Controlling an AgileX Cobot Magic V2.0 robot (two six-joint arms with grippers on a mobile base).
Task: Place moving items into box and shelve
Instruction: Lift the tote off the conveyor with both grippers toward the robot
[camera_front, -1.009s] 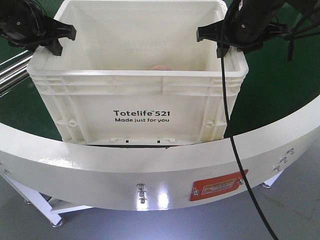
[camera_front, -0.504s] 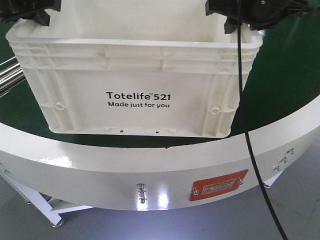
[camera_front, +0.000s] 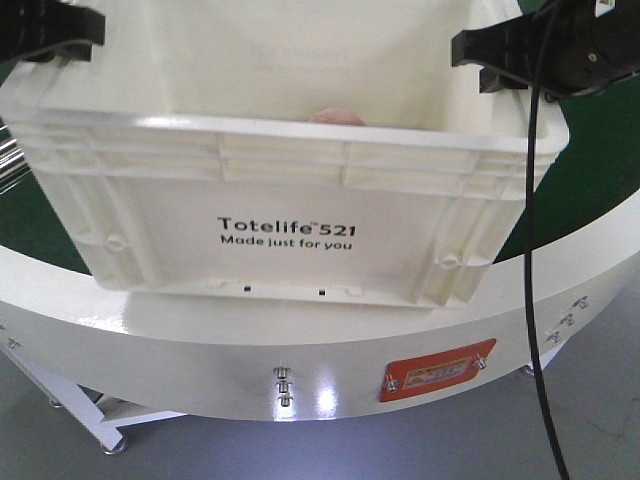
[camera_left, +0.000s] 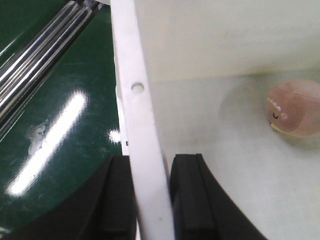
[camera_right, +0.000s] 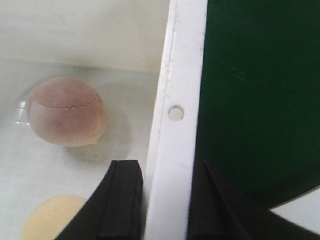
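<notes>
The white Totelife box (camera_front: 290, 240) hangs lifted above the green table, tilted slightly. My left gripper (camera_front: 62, 40) is shut on the box's left wall (camera_left: 145, 165), one finger inside and one outside. My right gripper (camera_front: 492, 60) is shut on the box's right wall (camera_right: 172, 165) the same way. Inside the box lie a pink round toy (camera_right: 65, 117), which also shows in the left wrist view (camera_left: 292, 107) and over the rim in the front view (camera_front: 335, 117), and a pale yellow round item (camera_right: 50, 217) partly hidden by my right finger.
The white curved table rim (camera_front: 320, 340) runs below the box, with a red label (camera_front: 435, 372). Green table surface (camera_right: 255, 100) lies to the sides. Chrome bars (camera_left: 35, 65) stand at the left. A black cable (camera_front: 530, 260) hangs from the right arm.
The box has been lifted and brought toward the camera and a little right, both grippers still clamped on its side walls. Its near rim now shows the pink toy over it.
</notes>
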